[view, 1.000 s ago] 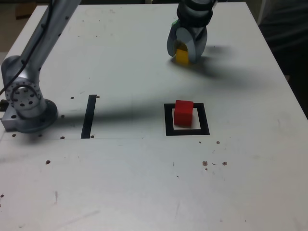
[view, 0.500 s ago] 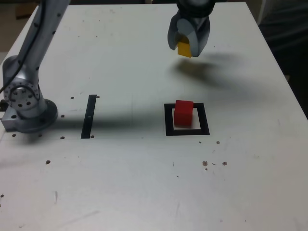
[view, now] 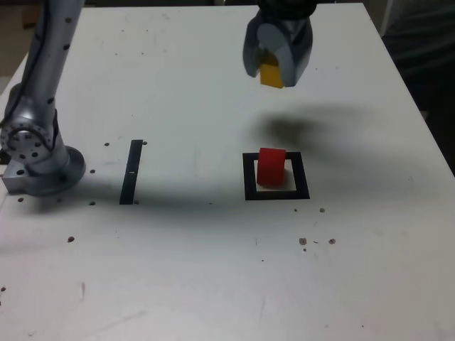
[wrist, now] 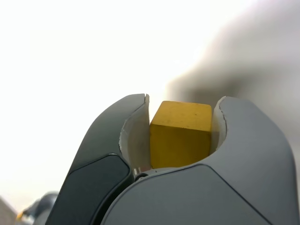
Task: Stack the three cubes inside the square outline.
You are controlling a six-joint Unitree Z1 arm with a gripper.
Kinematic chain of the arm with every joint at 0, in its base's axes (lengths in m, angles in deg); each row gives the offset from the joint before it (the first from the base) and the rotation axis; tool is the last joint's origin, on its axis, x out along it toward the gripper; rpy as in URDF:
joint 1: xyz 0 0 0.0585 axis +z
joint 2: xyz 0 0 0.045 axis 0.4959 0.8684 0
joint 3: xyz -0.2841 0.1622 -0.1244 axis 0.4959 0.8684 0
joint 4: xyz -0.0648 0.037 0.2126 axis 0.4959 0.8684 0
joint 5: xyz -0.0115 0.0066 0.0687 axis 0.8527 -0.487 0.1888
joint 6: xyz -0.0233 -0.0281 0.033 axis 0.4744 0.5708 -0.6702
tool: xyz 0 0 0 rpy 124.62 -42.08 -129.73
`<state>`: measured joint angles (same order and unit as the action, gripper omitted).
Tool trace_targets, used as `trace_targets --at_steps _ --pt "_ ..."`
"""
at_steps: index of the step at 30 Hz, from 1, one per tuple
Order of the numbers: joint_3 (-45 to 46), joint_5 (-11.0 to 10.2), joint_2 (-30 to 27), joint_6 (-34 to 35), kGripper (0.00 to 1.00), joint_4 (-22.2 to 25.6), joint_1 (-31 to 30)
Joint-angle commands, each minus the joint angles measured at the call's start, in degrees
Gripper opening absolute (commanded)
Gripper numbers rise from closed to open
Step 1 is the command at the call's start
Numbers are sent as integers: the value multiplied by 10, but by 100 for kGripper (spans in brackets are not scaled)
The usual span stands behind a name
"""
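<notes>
My gripper (view: 274,72) hangs in the air over the far part of the table, shut on the yellow cube (view: 271,74). In the wrist view the yellow cube (wrist: 179,134) sits clamped between the two grey fingers (wrist: 117,140). The red cube (view: 271,166) stands inside the square outline (view: 276,193), nearer the camera than the gripper and almost straight below it in the exterior view. The green cube is hidden or out of view.
A narrow black strip (view: 131,172) lies on the white table at the exterior view's left. The arm's grey base (view: 35,153) stands beyond it at the left edge. Small dark specks dot the near table surface.
The gripper has lifted the yellow cube off the table and carried it up and slightly toward the camera. The red cube has not moved.
</notes>
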<state>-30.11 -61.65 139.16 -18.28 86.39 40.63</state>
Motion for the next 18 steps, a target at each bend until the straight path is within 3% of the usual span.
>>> trace_targets --at_steps 1,6,14,18 --pt "0 2 -6 10 32 11 -13" --pt "6 7 -16 58 32 27 -49" --pt "39 70 -24 200 31 17 -88" --pt "58 90 -25 258 31 -2 -99"
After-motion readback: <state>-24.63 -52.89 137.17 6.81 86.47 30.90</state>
